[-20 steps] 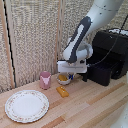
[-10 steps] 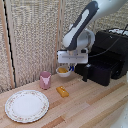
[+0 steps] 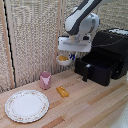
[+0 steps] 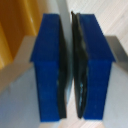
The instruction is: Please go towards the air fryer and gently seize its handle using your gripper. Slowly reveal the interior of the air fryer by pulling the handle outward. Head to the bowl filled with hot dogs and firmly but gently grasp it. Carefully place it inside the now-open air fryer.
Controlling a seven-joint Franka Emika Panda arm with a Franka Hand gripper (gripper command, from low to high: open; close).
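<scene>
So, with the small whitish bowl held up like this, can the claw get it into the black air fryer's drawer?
Probably yes. The claw holds the small whitish bowl off the wooden table, and the black air fryer has its drawer pulled out. Nothing visible stands between them.

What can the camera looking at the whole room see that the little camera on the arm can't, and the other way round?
Only the exterior view shows the large black boxy air fryer with its drawer pulled out, the small whitish bowl lifted off the table, a pink cup, a patterned plate and an orange bar. Only the wrist view gives a near look at the blue fingers pressed close on a thin pale edge. Both share the tool.
</scene>
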